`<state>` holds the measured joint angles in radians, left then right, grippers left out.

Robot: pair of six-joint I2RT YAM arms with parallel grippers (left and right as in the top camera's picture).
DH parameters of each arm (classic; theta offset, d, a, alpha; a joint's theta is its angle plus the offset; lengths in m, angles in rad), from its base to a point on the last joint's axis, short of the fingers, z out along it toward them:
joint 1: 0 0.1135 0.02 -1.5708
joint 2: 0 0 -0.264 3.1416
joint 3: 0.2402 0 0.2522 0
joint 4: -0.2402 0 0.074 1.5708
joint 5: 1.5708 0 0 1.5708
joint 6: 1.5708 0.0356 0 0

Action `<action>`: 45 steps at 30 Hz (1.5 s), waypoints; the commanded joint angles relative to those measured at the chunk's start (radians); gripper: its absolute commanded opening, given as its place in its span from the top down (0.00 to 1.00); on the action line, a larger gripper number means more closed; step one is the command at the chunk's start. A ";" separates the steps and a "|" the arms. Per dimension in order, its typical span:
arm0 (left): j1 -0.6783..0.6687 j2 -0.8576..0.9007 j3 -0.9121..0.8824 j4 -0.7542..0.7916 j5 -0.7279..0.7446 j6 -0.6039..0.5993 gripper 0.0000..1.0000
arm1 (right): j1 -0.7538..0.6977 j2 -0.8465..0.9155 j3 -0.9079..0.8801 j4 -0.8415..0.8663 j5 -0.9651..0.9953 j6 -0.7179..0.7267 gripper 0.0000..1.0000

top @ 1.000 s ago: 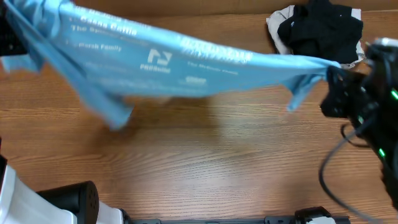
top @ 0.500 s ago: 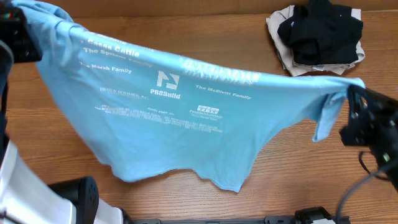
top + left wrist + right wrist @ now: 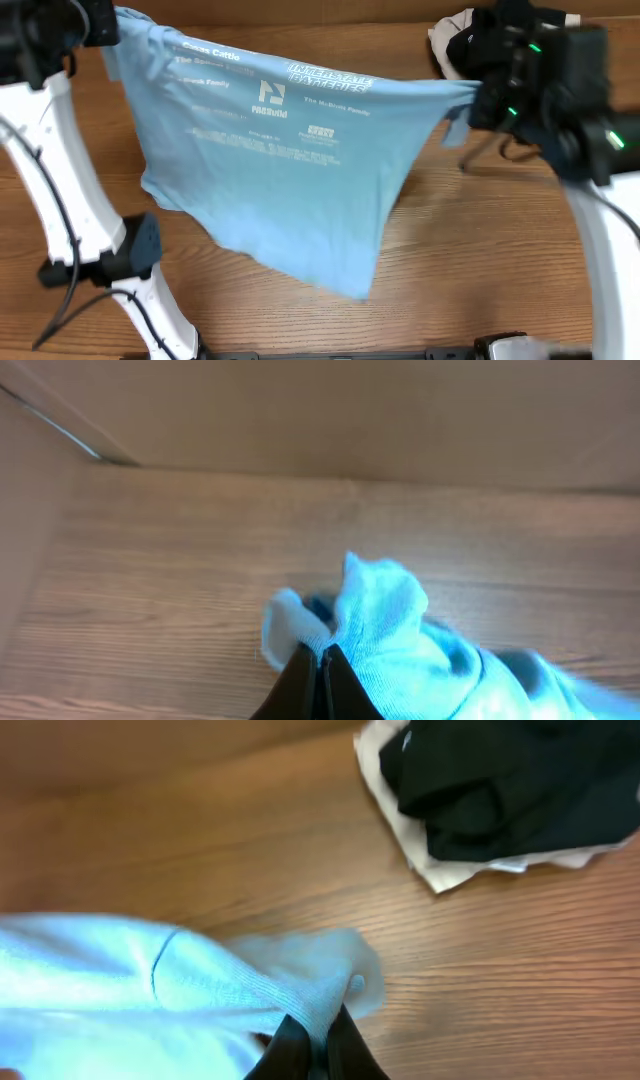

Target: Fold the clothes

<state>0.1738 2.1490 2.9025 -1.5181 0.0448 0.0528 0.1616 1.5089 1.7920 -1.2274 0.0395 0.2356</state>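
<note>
Hanging stretched between the two arms above the brown wooden table (image 3: 490, 260), the light sky-blue cotton T-shirt (image 3: 290, 170) with white printed lettering spreads wide, lower hem drooping; the left gripper (image 3: 322, 660) is clamped tight on one bunched top corner; the right gripper (image 3: 318, 1032) pinches the opposite corner; a crumpled black garment (image 3: 500, 780) lies on a cream garment (image 3: 430, 870) at the far right.

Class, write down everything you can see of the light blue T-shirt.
The T-shirt is light sky-blue, soft knit cotton by its look, printed with white lettering and small logos. It is unfolded and stretched wide over the wooden table, its loose lower part sagging unevenly to a point. The left gripper and right gripper, jaws shut, each pinch an upper edge. Nothing else visibly touches it.
</note>
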 commanded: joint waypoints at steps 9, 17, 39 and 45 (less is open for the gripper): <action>-0.053 0.296 0.004 0.175 0.053 -0.015 0.96 | -0.007 0.351 -0.002 0.262 0.004 0.000 0.96; -0.094 0.377 0.004 0.221 0.042 -0.008 0.13 | -0.007 0.454 -0.003 0.353 0.004 -0.008 0.92; -0.246 0.269 0.011 -0.172 0.102 -0.005 0.03 | -0.046 0.248 0.010 0.149 -0.087 -0.026 0.00; -0.286 0.262 -0.087 -0.172 0.105 -0.035 0.03 | -0.046 0.159 0.010 0.048 -0.138 -0.027 0.00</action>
<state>-0.1051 2.4454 2.8738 -1.6848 0.1394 0.0471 0.1181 1.7061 1.7863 -1.1572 -0.0669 0.2089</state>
